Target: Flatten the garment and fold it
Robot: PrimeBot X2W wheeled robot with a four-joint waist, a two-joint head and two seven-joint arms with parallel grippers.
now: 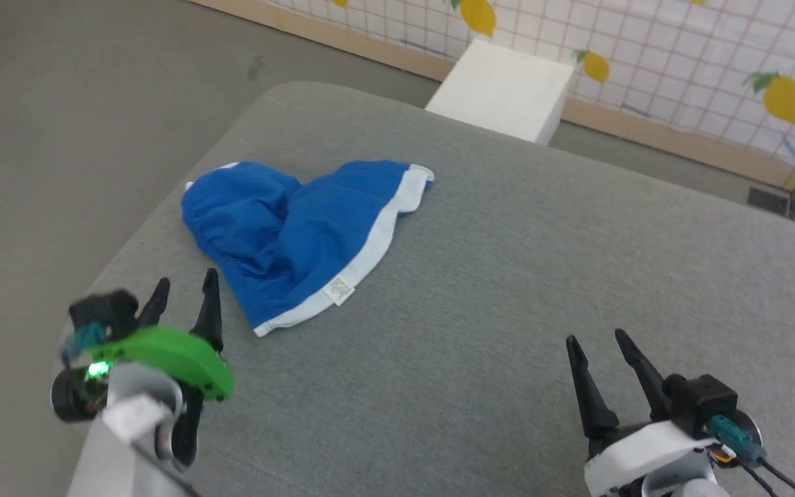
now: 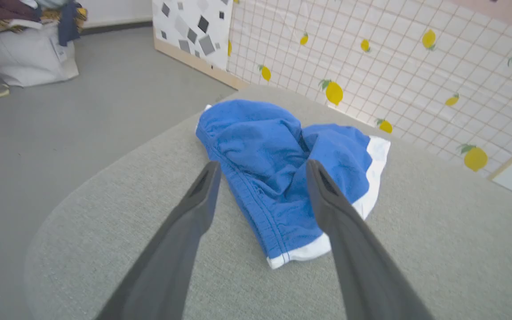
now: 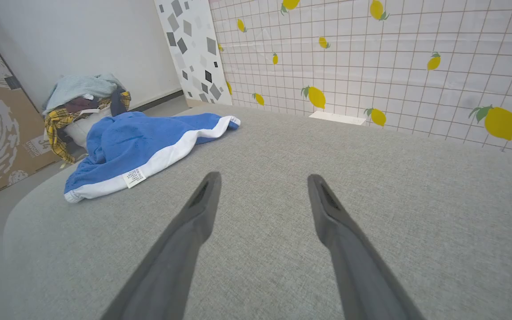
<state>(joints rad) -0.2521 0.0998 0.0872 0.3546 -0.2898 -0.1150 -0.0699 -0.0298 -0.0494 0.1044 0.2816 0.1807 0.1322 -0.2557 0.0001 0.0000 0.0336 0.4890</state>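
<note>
Left hand (image 1: pixel 187 276) and right hand (image 1: pixel 595 336) hovered empty, fingers apart, presumably ready to spread the crumpled garment (image 1: pixel 280 235).

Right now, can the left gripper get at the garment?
Probably yes. The left gripper is open, its fingers aimed at the garment, whose near white-banded corner lies just ahead on the grey surface. Nothing stands between them.
</note>
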